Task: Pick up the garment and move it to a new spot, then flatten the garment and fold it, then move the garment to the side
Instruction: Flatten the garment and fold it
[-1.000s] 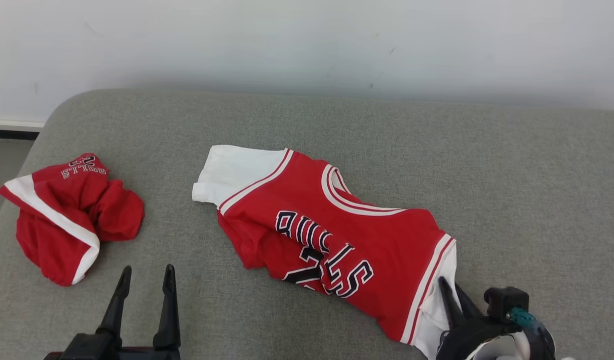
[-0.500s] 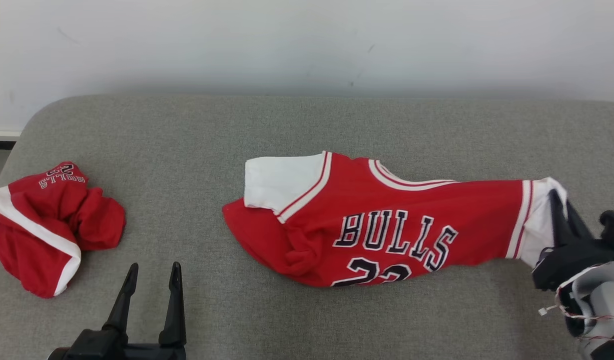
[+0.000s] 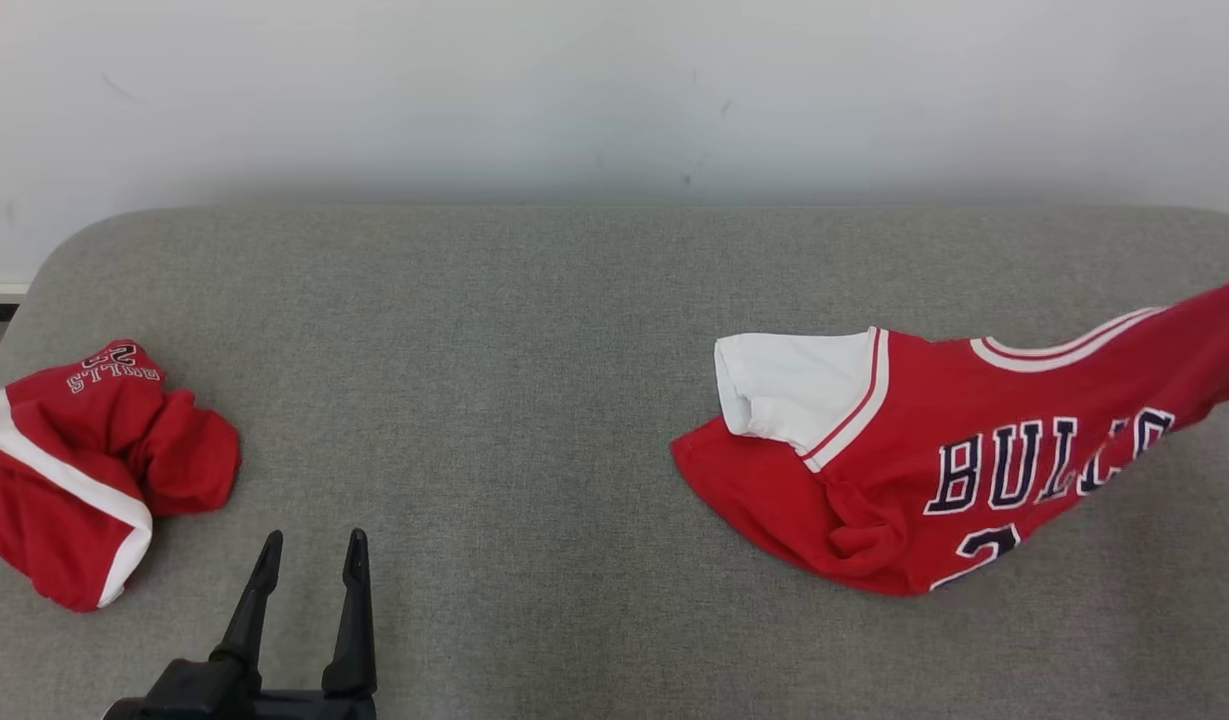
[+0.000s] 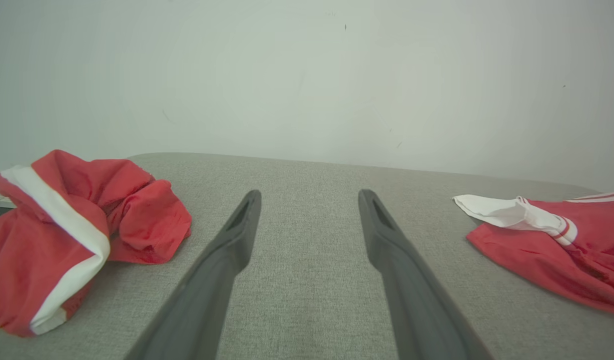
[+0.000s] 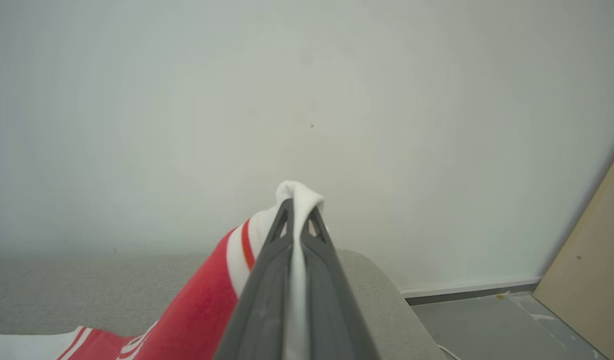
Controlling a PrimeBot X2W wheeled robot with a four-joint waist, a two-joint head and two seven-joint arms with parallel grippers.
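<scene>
The right tool (image 5: pixel 298 212), clamped on the white sleeve (image 5: pixel 307 192) of the red fabric "BULLS" jersey (image 3: pixel 934 470), has dragged it across the grey padded worktop (image 3: pixel 494 350) toward three o'clock, so relocation proceeds; the left tool (image 3: pixel 312 550) idles open.

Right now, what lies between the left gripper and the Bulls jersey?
Nothing but bare grey cushion: in the head view, the stretch from the left gripper to the jersey holds no object.
</scene>
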